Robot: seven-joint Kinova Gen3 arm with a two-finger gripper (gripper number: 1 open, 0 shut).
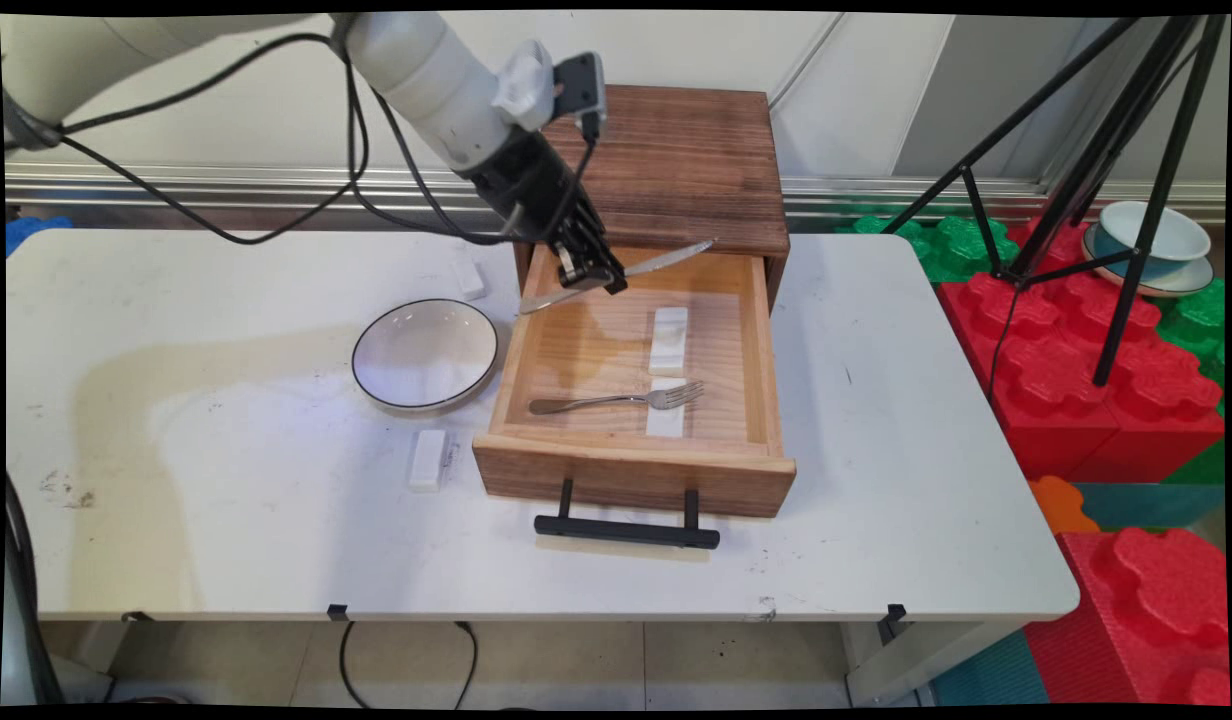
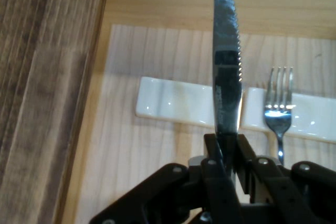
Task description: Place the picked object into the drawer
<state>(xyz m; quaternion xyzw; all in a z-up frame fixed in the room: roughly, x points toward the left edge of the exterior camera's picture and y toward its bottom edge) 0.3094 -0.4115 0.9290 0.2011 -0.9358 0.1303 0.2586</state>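
On the left half of the worktop [image 1: 196, 480] a white bowl [image 1: 425, 354] with a dark rim sits upright, just beside the left wall of the open drawer. A small white block [image 1: 428, 459] lies in front of the bowl, near the drawer's front left corner; a second white block [image 1: 469, 279] lies behind the bowl, near the cabinet.

The wooden drawer [image 1: 631, 470] is pulled out of a dark brown wooden cabinet [image 1: 686, 165] toward the worktop's near edge, its black handle [image 1: 627, 530] facing forward.

The jaws [image 1: 588, 274] hang over the drawer's rear left corner, closed on a table knife [image 1: 666, 260], gripped around the middle of its length. In the main view the knife lies roughly level, the handle end reaching left past the drawer's left wall and the blade tip pointing right, toward the cabinet front. In the hand view the serrated blade [image 2: 227, 51] runs straight up from between the fingers [image 2: 247, 156] (the grip point itself is partly hidden by the linkage).

Inside the drawer a fork [image 1: 621, 399] lies flat near the front, handle to the left, tines to the right resting on a white rest [image 1: 665, 420]. A second white rest [image 1: 668, 340] lies behind it, nearer the drawer's middle.

To the right of the worktop, a black tripod [image 1: 1126, 200] stands on red and green foam blocks [image 1: 1076, 340], with a pale bowl on a saucer [image 1: 1151, 245] behind it.
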